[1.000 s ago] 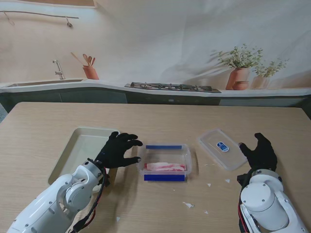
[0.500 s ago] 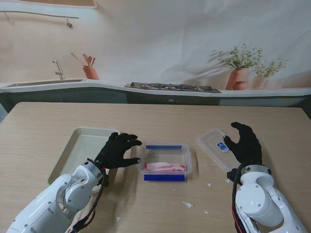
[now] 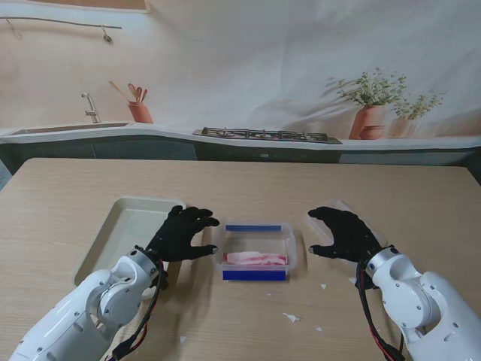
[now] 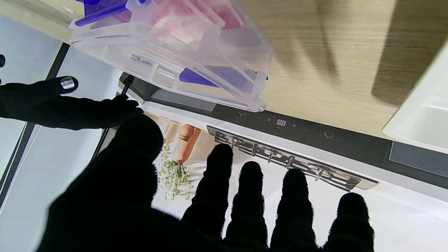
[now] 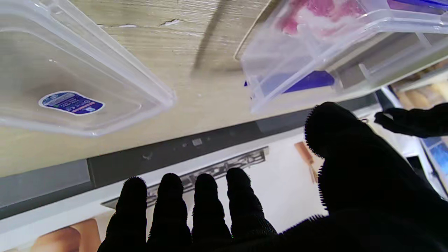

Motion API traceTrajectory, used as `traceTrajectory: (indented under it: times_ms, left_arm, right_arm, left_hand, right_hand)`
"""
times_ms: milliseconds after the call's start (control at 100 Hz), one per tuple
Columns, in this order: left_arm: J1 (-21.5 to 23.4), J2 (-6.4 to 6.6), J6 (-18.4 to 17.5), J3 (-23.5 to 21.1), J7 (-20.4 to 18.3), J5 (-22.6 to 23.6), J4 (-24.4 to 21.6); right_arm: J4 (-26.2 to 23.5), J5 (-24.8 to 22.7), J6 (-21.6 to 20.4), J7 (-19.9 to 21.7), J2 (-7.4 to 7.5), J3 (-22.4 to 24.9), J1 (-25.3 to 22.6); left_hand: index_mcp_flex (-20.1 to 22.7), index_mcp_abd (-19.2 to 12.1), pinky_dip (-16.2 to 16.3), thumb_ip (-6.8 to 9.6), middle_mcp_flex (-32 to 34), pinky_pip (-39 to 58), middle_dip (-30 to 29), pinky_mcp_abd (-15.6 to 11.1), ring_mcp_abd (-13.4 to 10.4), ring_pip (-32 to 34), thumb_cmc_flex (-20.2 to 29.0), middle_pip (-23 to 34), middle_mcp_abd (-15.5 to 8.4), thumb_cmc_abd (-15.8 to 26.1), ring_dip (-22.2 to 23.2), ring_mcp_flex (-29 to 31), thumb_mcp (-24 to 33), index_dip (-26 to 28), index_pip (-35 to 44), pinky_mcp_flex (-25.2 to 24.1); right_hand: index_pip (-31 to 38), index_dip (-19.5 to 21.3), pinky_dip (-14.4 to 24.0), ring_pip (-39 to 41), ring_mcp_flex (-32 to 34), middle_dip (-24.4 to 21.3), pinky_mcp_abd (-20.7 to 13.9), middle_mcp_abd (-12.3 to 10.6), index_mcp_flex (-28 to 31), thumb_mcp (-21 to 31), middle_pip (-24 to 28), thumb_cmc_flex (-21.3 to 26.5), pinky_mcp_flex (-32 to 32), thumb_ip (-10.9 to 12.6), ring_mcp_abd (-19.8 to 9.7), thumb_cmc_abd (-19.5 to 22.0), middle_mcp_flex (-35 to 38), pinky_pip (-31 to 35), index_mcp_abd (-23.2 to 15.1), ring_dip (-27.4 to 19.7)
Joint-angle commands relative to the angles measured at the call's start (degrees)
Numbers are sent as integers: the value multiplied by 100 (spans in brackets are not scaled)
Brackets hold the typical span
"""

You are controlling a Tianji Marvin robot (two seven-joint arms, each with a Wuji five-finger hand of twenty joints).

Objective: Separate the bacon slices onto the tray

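Observation:
A clear plastic container (image 3: 255,253) with blue clips stands mid-table, holding pink-and-white bacon slices (image 3: 255,259). The bacon (image 4: 196,21) and container (image 5: 336,52) show in both wrist views. The cream tray (image 3: 124,229) lies on the left. My left hand (image 3: 183,232), in a black glove, hovers open beside the container's left end, fingers spread and holding nothing. My right hand (image 3: 344,234) hovers open just right of the container, over the near end of the clear lid (image 5: 70,73), fingers spread toward the box.
The clear lid (image 3: 331,214) with a blue sticker lies right of the container, mostly hidden by my right hand. Small white scraps (image 3: 290,317) dot the wood nearer to me. A backdrop with sink, stove and plants lines the table's far edge.
My right hand has swung left, from the table's right side over the lid to close beside the container. The left hand and container have stayed put.

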Motion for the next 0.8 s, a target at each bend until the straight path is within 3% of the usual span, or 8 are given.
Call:
traceTrajectory:
  times_ms: [0, 270, 540, 790]
  left_arm:
    - [19, -5, 21, 3, -80, -11, -45]
    - [10, -6, 16, 25, -89, -26, -38]
    - [19, -7, 14, 18, -90, -35, -41]
    - [11, -7, 18, 36, -106, -51, -36]
  right_arm:
    - [142, 84, -56, -28, 9, -142, 139]
    - [597, -237, -172, -257, 32, -850, 686]
    - [765, -129, -169, 161, 95, -1246, 1001]
    - [827, -138, -174, 431, 144, -1376, 1106]
  left_hand:
    - [-94, -7, -10, 133, -169, -85, -18, -11, -79, -55, -98, -35, 64, -51, -92, -208, -3, -44, -91, -62]
    - [-85, 4, -21, 131, -169, -87, -12, -13, -84, -51, -90, -23, 56, -27, -94, -213, 4, -46, -94, -62]
    - [-77, 10, -30, 128, -168, -85, -10, -11, -85, -45, -85, -20, 66, -8, -95, -205, -7, -48, -99, -54]
    - [-52, 22, -36, 130, -145, -84, -2, -19, -80, -36, -64, -2, 76, 7, -94, -197, -4, -46, -93, -53]
  right_hand:
    - [-153, -74, -102, -184, -184, -91, -90, -160, -230, 117, -265, -297, -164, -114, -217, -174, -145, -216, 101, -105]
    - [-236, -19, -141, -11, -168, 17, -38, -93, -196, 203, -104, -687, -79, -171, -187, -195, -116, -248, 161, -7]
    - [-262, 7, -152, -51, -190, 5, -21, -135, -197, 140, -126, -806, -106, -183, -207, -148, -153, -265, 119, -30]
    - [-435, 35, -125, -202, -194, -160, 12, -98, -334, 7, -466, -789, -177, -156, -135, -146, -157, -257, 123, -92]
